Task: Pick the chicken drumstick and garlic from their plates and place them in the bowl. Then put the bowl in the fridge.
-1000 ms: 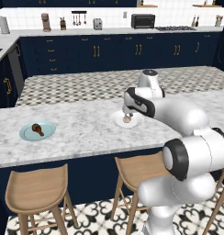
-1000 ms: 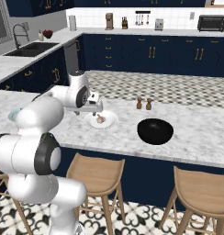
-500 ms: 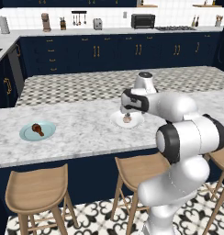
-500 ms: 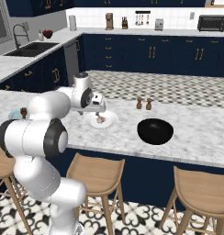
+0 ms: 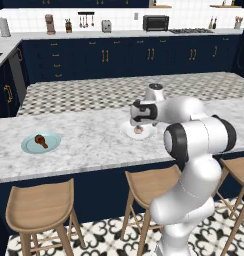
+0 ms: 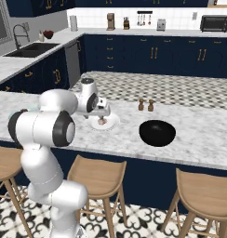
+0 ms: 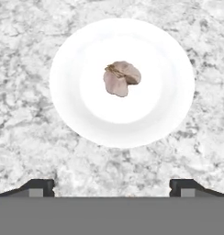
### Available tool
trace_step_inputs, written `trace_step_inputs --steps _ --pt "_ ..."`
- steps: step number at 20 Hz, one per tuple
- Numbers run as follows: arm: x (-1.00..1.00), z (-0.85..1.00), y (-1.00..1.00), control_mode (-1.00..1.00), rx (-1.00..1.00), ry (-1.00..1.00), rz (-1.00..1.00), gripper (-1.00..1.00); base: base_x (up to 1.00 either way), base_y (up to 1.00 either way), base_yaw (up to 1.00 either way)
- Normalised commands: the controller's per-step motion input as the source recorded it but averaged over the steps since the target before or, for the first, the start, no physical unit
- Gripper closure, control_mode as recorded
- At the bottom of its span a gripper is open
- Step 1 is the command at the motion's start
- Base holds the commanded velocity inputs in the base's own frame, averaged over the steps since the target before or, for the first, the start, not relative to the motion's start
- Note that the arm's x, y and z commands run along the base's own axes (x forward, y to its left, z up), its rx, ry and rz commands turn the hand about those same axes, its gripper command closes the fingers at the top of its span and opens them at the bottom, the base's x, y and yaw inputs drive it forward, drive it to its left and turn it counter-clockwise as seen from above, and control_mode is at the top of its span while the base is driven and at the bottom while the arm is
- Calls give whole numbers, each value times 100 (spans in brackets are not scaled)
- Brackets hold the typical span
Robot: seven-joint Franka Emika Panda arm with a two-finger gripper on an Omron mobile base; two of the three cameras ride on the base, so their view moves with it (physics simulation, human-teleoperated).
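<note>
The garlic point(image 7: 121, 78) lies near the middle of the white plate point(image 7: 155, 114) on the marble island. My gripper point(image 7: 112, 187) hovers just above that plate, open, with nothing between its fingers. From the side, the gripper point(image 5: 137, 119) points down over the garlic point(image 5: 138, 130) on the white plate point(image 5: 128, 132). The chicken drumstick point(image 5: 41, 141) rests on the light blue plate point(image 5: 29, 146) far to the left. The black bowl point(image 6: 157, 132) stands to the right of the white plate point(image 6: 111, 122), with the garlic point(image 6: 102, 122) under the gripper point(image 6: 102, 113). The fridge is out of view.
Two small shakers point(image 6: 146, 105) stand behind the bowl. Wooden stools point(image 5: 41, 205) line the island's near edge. A patterned floor aisle point(image 5: 94, 92) and navy cabinets point(image 5: 119, 60) lie beyond the island.
The hand has stayed over the white plate, jaws still wide. The arm's elbow and upper links have swung to a different pose behind it.
</note>
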Motion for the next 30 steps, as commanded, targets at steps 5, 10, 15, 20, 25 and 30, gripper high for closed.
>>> trace_step_inputs --steps 5,10,15,20,25,30 --pt "42 -39 0 -100 0 0 0 -100 0 0 0" --pt "51 -36 0 -100 0 0 0 -100 0 0 0" --pt "42 -24 -4 -100 0 0 0 -100 0 0 0" --pt "30 -32 0 -100 0 0 0 -100 0 0 0" --pt "32 -26 0 -100 0 0 0 -100 0 0 0" --pt "33 -24 0 -100 0 0 0 -100 0 0 0"
